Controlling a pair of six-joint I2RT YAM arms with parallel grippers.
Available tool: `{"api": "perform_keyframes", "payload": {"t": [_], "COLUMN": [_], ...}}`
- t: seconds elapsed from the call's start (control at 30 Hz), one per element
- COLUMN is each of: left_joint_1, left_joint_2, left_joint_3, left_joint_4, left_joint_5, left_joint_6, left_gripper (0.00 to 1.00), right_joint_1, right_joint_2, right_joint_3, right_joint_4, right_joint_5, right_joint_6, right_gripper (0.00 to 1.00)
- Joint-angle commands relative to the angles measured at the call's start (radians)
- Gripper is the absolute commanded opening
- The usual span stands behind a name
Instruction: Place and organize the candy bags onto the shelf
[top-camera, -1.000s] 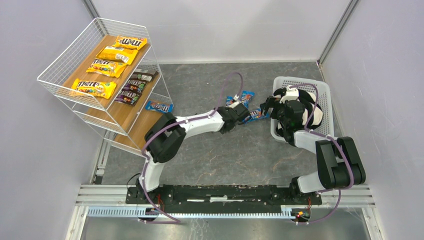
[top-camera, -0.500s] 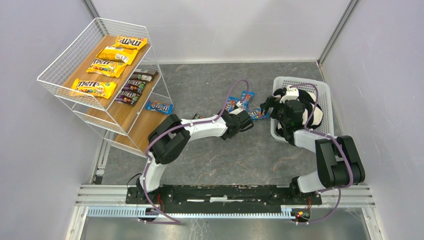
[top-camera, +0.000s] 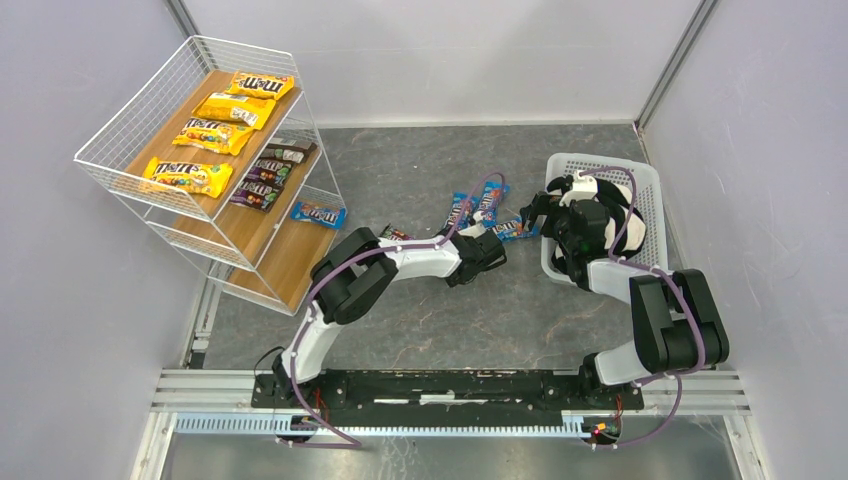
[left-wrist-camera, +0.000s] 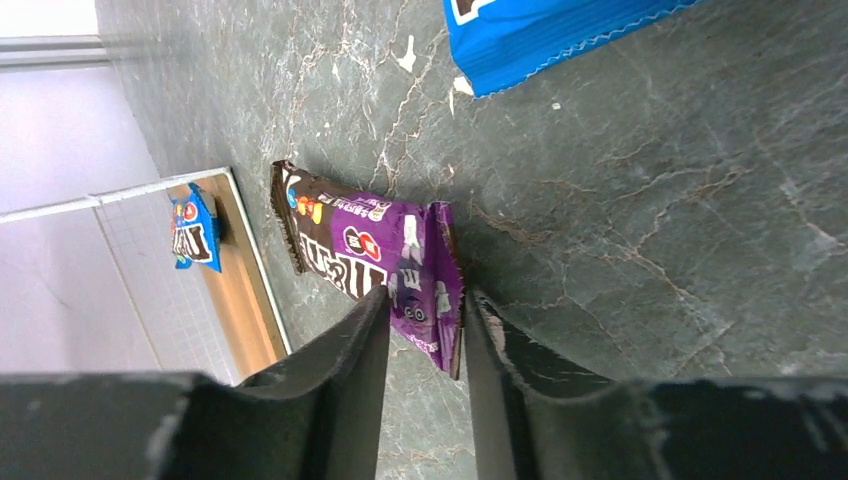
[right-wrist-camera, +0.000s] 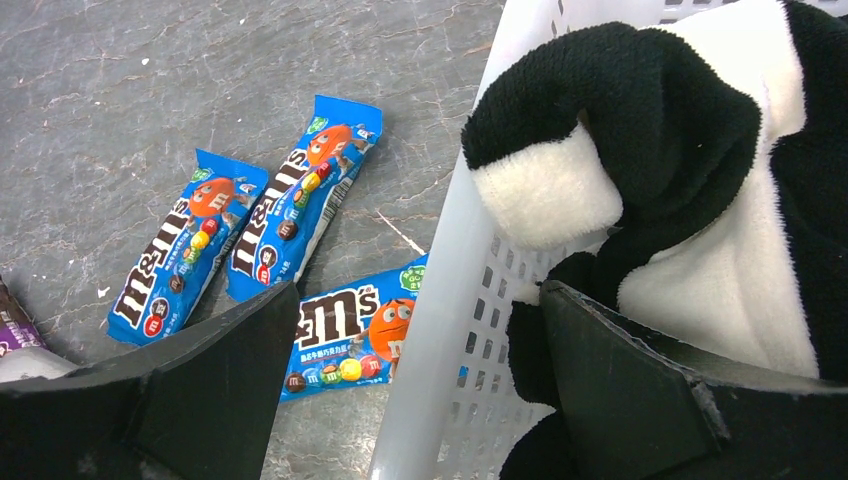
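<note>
A purple candy bag (left-wrist-camera: 365, 240) lies on the grey floor, and the left gripper (left-wrist-camera: 422, 300) straddles its near end. One finger (left-wrist-camera: 372, 315) rests against the bag. The other stands just past its edge, with a narrow gap still between the jaws. Three blue candy bags (right-wrist-camera: 300, 195) lie loose on the floor beside the basket. The right gripper (right-wrist-camera: 418, 300) is wide open astride the basket wall. The shelf (top-camera: 290, 262) at the left carries yellow bags (top-camera: 188, 176) on top, dark bags (top-camera: 265, 170) on the middle board and one blue bag (top-camera: 318, 213) on the lowest.
The white lattice basket (top-camera: 648, 190) at the right holds a black-and-white plush cloth (right-wrist-camera: 700, 150). A corner of another blue bag (left-wrist-camera: 540, 35) shows just beyond the left gripper. Grey walls close in the floor on three sides.
The left gripper drew back from the blue bags toward the arms and now sits over the purple bag. Its jaws opened, then narrowed. The right arm has not moved.
</note>
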Motion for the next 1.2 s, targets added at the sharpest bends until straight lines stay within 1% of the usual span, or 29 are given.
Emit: {"api": "perform_keyframes", "payload": {"t": [0.0, 0.03, 0.13, 0.27, 0.43, 0.63, 0.7, 0.8, 1.03, 1.1, 1.17], "left_joint_1": [0.002, 0.002, 0.002, 0.004, 0.004, 0.002, 0.002, 0.001, -0.031, -0.033, -0.033], "left_joint_2": [0.033, 0.035, 0.029, -0.012, -0.122, -0.313, -0.365, -0.434, -0.613, -0.666, -0.73], "left_joint_3": [-0.01, -0.011, -0.012, -0.026, -0.038, -0.039, -0.024, 0.028, 0.139, 0.163, 0.167], "left_joint_4": [0.047, 0.051, 0.063, 0.078, 0.05, -0.032, -0.092, -0.243, -0.604, -0.675, -0.704], "left_joint_5": [-0.032, -0.033, -0.051, -0.096, -0.087, -0.034, -0.033, -0.072, -0.217, -0.247, -0.264], "left_joint_6": [0.057, 0.063, 0.07, 0.084, 0.079, 0.038, 0.011, -0.073, -0.259, -0.295, -0.304], "left_gripper": [0.37, 0.33, 0.13, 0.02, 0.02, 0.02, 0.02, 0.02, 0.02, 0.02, 0.02], "right_joint_1": [-0.006, -0.006, -0.007, -0.01, -0.011, -0.012, -0.012, -0.012, -0.011, -0.011, -0.012], "right_joint_2": [0.015, 0.015, 0.013, 0.011, 0.011, 0.011, 0.01, 0.009, 0.013, 0.019, 0.028], "right_joint_3": [0.033, 0.033, 0.033, 0.033, 0.033, 0.033, 0.036, 0.036, 0.036, 0.038, 0.041], "right_joint_4": [0.028, 0.028, 0.026, 0.025, 0.024, 0.024, 0.025, 0.028, 0.029, 0.032, 0.037], "right_joint_5": [-0.022, -0.022, -0.021, -0.021, -0.023, -0.031, -0.041, -0.047, -0.046, -0.053, -0.066], "right_joint_6": [0.017, 0.016, 0.015, 0.014, 0.016, 0.019, 0.02, 0.021, 0.02, 0.025, 0.029], "right_gripper": [0.98, 0.98, 0.98, 0.98, 0.98, 0.98, 0.98, 0.98, 0.98, 0.98, 0.98]}}
